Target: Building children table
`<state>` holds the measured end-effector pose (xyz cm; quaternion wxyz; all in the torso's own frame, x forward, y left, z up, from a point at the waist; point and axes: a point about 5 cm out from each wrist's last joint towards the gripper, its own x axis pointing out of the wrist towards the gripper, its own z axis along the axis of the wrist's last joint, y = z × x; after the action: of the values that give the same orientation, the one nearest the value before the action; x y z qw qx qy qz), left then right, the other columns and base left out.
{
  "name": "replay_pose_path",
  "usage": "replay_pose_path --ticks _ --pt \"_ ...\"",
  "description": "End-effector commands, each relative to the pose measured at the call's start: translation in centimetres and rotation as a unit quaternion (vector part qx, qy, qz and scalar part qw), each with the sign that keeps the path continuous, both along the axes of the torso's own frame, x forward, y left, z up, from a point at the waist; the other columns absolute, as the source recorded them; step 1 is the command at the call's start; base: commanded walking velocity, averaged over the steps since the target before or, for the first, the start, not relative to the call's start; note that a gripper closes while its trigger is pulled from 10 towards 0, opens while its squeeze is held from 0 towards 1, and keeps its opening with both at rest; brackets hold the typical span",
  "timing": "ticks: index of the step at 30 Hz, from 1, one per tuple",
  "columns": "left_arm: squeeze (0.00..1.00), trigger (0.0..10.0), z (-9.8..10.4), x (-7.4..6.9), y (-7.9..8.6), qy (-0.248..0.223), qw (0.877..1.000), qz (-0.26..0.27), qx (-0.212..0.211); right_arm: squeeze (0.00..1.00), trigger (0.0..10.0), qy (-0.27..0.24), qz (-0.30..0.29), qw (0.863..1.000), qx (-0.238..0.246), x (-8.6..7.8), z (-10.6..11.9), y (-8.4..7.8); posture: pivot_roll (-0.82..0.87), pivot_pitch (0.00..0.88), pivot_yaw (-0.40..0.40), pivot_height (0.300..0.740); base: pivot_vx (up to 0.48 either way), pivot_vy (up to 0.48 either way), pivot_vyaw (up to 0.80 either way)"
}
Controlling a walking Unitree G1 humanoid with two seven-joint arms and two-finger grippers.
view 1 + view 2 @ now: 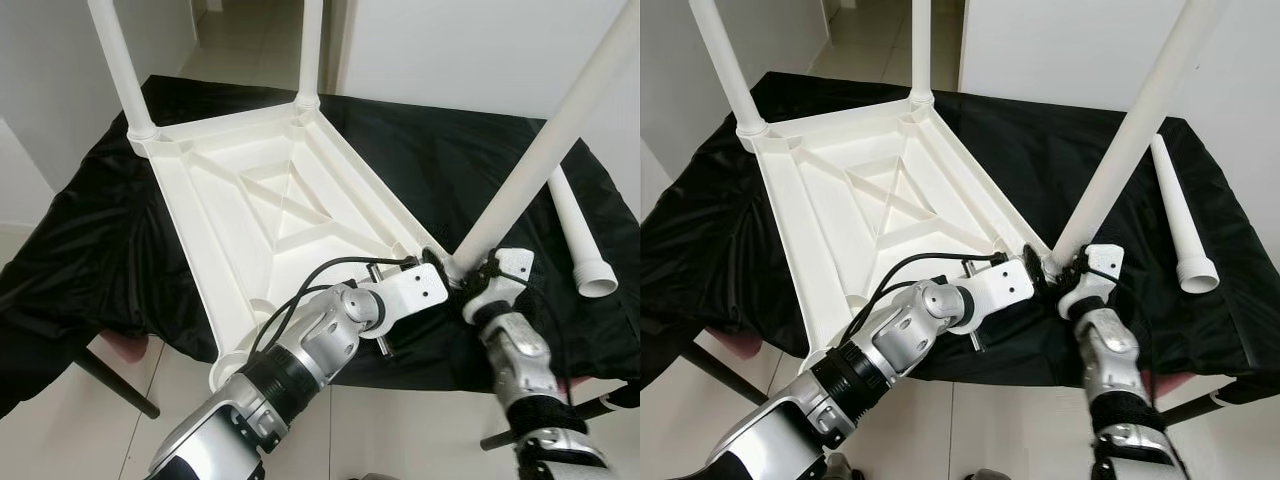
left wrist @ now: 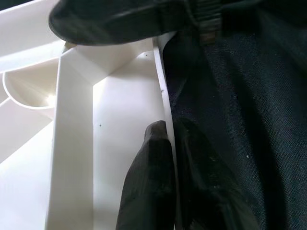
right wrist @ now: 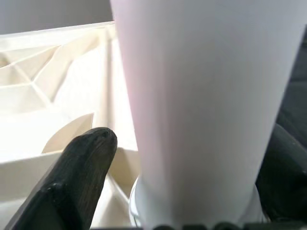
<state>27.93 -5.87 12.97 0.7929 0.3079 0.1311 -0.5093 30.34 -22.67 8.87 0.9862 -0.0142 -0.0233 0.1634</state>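
Left eye view: I see my right gripper [image 1: 470,272] open around a long white plastic leg [image 1: 545,150]. My left gripper [image 2: 172,158] pinches the upside-down white plastic table's [image 1: 270,200] edge on black cloth [image 1: 90,240].

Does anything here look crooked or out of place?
Yes. The leg at the right claw stands upright, like the two far legs. A spare leg lies loose on the black cloth.

left gripper [image 1: 432,262] — jaws pinched | right gripper [image 1: 478,278] — jaws open
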Motion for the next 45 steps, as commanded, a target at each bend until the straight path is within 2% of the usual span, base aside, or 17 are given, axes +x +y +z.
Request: replay_pose_path --ticks 1,5,10,16,17,18,19,20,21,22,23,24,28,38,39,45 --pt "0.00 10.0 -0.4 -0.3 -0.3 -0.004 1.000 -0.012 0.017 0.00 10.0 0.063 0.064 0.996 -0.012 -1.3 -2.6 0.9 -0.01 0.023 -0.010 0.740 0.000 0.000 0.00" --pt "0.00 10.0 -0.4 -0.4 -0.4 -0.003 1.000 -0.013 0.017 0.00 10.0 0.080 0.105 0.991 -0.036 -1.7 -2.5 -0.5 -0.01 0.024 -0.008 0.740 0.000 0.000 0.00" --pt "0.00 10.0 -0.4 -0.4 -0.4 -0.002 1.000 -0.014 0.017 0.00 10.0 0.106 0.149 0.981 -0.064 -2.2 -2.8 -1.4 0.00 0.026 -0.005 0.740 0.000 0.000 0.00" --pt "0.00 10.0 -0.3 -0.4 -0.4 -0.002 1.000 -0.015 0.017 0.00 10.0 0.133 0.166 0.975 -0.061 -2.3 -3.1 -2.1 0.00 0.027 -0.005 0.740 0.000 0.000 0.00" --pt "0.00 10.0 -0.3 -0.5 -0.3 -0.002 1.000 -0.014 0.017 0.00 9.3 0.138 0.168 0.974 -0.059 -2.3 -3.2 -2.2 0.01 0.027 -0.004 0.740 0.000 0.000 0.00" --pt "0.00 10.0 -0.3 -0.5 -0.3 -0.002 1.000 -0.014 0.017 0.00 9.3 0.138 0.168 0.974 -0.059 -2.3 -3.2 -2.2 0.01 0.027 -0.004 0.740 0.000 0.000 0.00" --pt "0.00 10.0 -0.3 -0.5 -0.3 -0.002 1.000 -0.014 0.017 0.00 5.8 0.141 0.169 0.974 -0.057 -2.4 -3.3 -2.2 0.01 0.027 -0.004 0.740 0.000 0.000 0.00" --pt "0.00 10.0 -0.3 -0.5 -0.3 -0.002 1.000 -0.014 0.017 0.00 5.8 0.141 0.169 0.974 -0.057 -2.4 -3.3 -2.2 0.01 0.027 -0.004 0.740 0.000 0.000 0.00" --pt "0.00 10.0 -0.3 -0.5 -0.3 -0.001 1.000 -0.014 0.018 0.00 3.6 0.145 0.174 0.973 -0.053 -2.5 -3.4 -2.2 0.01 0.029 -0.004 0.740 0.000 0.000 0.00" --pt "0.00 10.0 -0.3 -0.5 -0.3 -0.001 1.000 -0.014 0.018 0.00 3.6 0.145 0.174 0.973 -0.053 -2.5 -3.4 -2.2 0.01 0.029 -0.004 0.740 0.000 0.000 0.00" --pt "0.00 10.0 -0.3 -0.5 -0.3 -0.001 1.000 -0.014 0.017 0.00 0.4 0.149 0.178 0.971 -0.049 -2.7 -3.6 -2.1 0.01 0.029 -0.004 0.740 0.000 0.000 0.00" --pt "0.00 10.0 -0.4 -0.5 -0.3 0.000 1.000 -0.014 0.017 0.00 0.0 0.157 0.179 0.970 -0.043 -2.8 -3.9 -2.1 0.01 0.031 -0.001 0.740 0.000 0.000 0.00" --pt "0.00 10.0 -0.4 -0.6 -0.3 0.000 1.000 -0.015 0.018 0.00 0.0 0.171 0.180 0.968 -0.030 -3.2 -4.5 -2.1 0.01 0.032 0.000 0.740 0.000 0.000 0.00" --pt "0.00 10.0 -0.4 -0.6 -0.3 0.001 1.000 -0.018 0.019 0.00 0.0 0.169 0.171 0.970 -0.024 -3.4 -4.8 -2.1 0.00 0.033 0.003 0.740 0.000 0.000 0.00" --pt "0.00 10.0 -0.4 -0.6 -0.3 0.001 1.000 -0.018 0.019 0.00 10.0 0.166 0.161 0.973 -0.024 -3.3 -4.8 -2.0 0.00 0.033 0.003 0.740 0.000 0.000 0.00" --pt "0.00 10.0 -0.4 -0.7 -0.3 0.002 1.000 -0.018 0.019 0.00 10.0 0.156 0.103 0.982 -0.013 -2.4 -4.9 -0.9 0.00 0.033 0.000 0.740 0.000 0.000 0.00"
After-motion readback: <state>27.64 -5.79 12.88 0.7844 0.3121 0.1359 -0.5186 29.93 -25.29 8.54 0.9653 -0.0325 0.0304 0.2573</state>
